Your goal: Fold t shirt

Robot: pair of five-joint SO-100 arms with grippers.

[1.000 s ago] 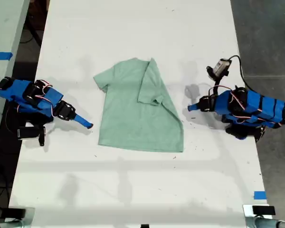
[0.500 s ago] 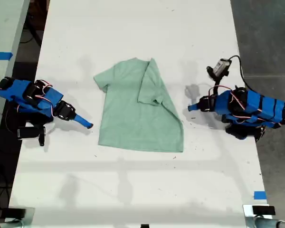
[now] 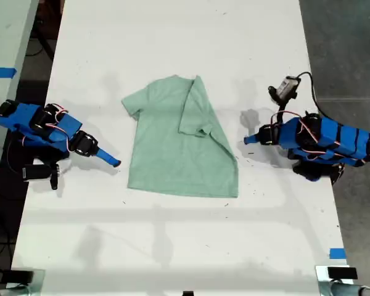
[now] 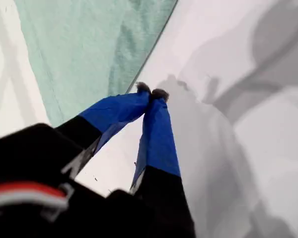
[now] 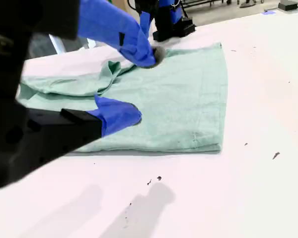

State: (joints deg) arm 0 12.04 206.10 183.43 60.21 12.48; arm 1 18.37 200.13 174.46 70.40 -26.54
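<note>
My first gripper (image 4: 151, 94) is pinched closed on nothing, just beside the shirt's edge, and my second gripper (image 5: 139, 85) gapes empty at the opposite side. Between them the pale mint-green fabric t shirt (image 3: 172, 154) lies part-folded on the white table (image 3: 172, 49). It looks light, soft and limp, so a pinch at a hem corner seems best.

No words, numbers, labels or brand marks can be read anywhere in these views.

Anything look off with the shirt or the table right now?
The t shirt is folded unevenly: one side lies over the body at a slant, its sleeve on top, leaving a diagonal edge. Small dark specks dot the table.
</note>
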